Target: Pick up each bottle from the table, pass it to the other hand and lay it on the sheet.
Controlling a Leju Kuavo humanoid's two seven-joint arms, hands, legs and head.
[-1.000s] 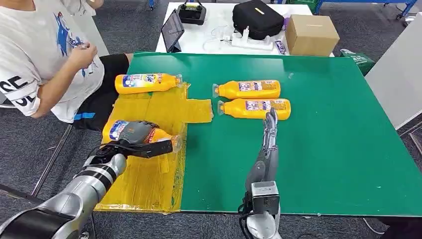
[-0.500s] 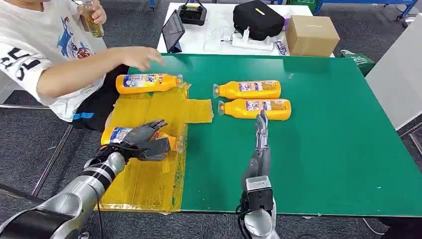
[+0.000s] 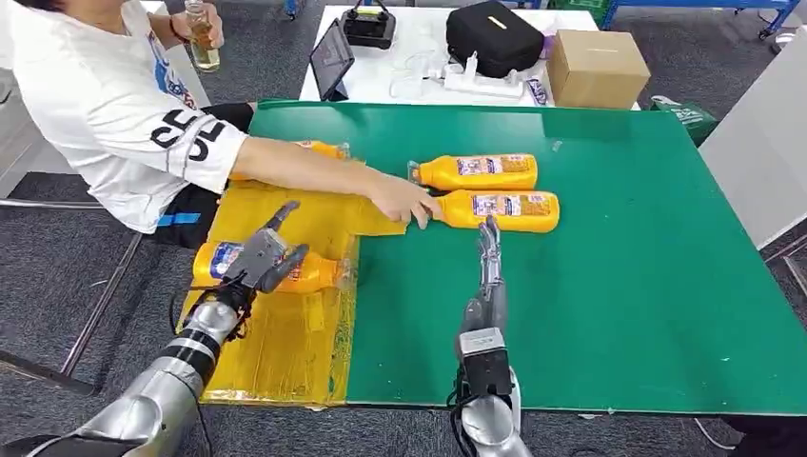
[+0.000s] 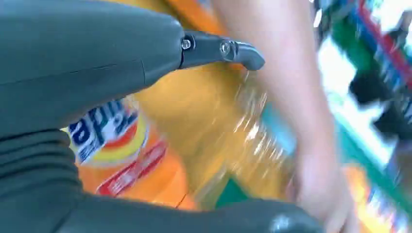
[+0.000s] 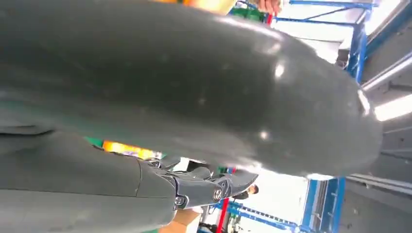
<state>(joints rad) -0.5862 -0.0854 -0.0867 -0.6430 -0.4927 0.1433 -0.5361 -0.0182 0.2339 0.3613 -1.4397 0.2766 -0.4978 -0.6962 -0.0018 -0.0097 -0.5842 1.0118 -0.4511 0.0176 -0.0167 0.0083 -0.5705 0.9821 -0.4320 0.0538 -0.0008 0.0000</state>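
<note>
An orange bottle (image 3: 305, 273) lies on the yellow sheet (image 3: 285, 352) at the green table's left side. My left hand (image 3: 262, 255) hovers over its labelled end with fingers spread, holding nothing; the left wrist view shows that label (image 4: 109, 138) just under the hand. A second orange bottle (image 3: 324, 149) lies at the sheet's far edge, mostly hidden by a person's arm. Two more orange bottles (image 3: 481, 171) (image 3: 509, 209) lie side by side on the green table (image 3: 647, 286). My right hand (image 3: 489, 249) is held high above the table, fingers pointing up, holding nothing.
A person seated at the left reaches an arm (image 3: 314, 171) across the sheet, hand (image 3: 407, 202) on the nearer bottle's neck. Behind stands a white table (image 3: 419, 38) with a black bag (image 3: 493, 36), a cardboard box (image 3: 596, 65) and a tablet (image 3: 330, 59).
My left hand rose higher above the bottle on the sheet. My right hand moved slightly left and down. The person's arm reached across to the nearer bottle on the green table.
</note>
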